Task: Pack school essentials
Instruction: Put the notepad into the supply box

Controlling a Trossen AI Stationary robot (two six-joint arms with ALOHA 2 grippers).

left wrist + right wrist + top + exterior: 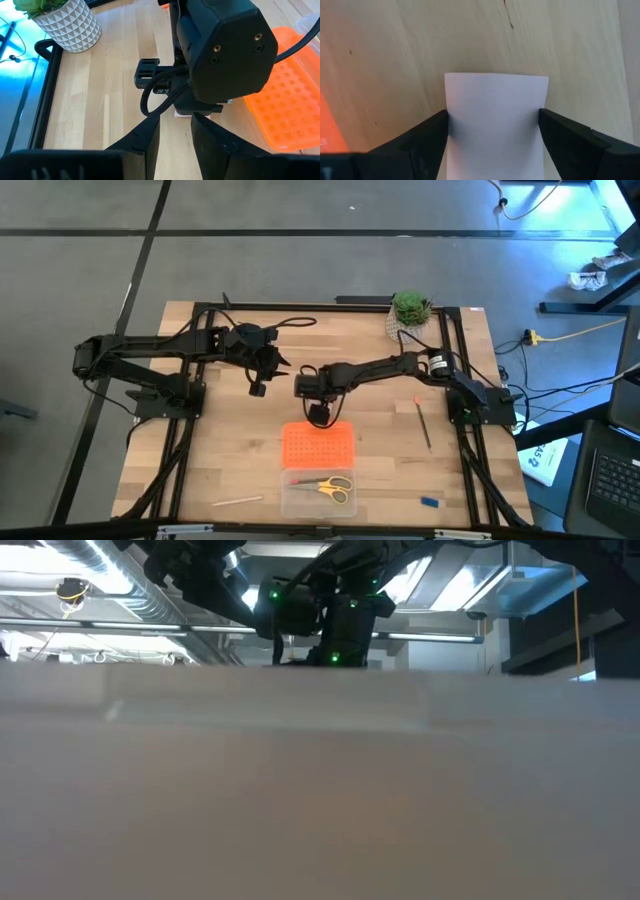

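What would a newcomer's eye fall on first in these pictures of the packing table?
Probably the bright orange lid lying mid-table just behind the clear case, where yellow-handled scissors lie. Next, the right gripper reaching down behind that lid, its fingers on either side of a pale square pad. The potted plant stands green at the far edge.

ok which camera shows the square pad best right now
The right wrist view: the square pad fills the gap between the right hand fingers, which touch both its edges. The left wrist view shows only a sliver under that arm; high and low views hide it.
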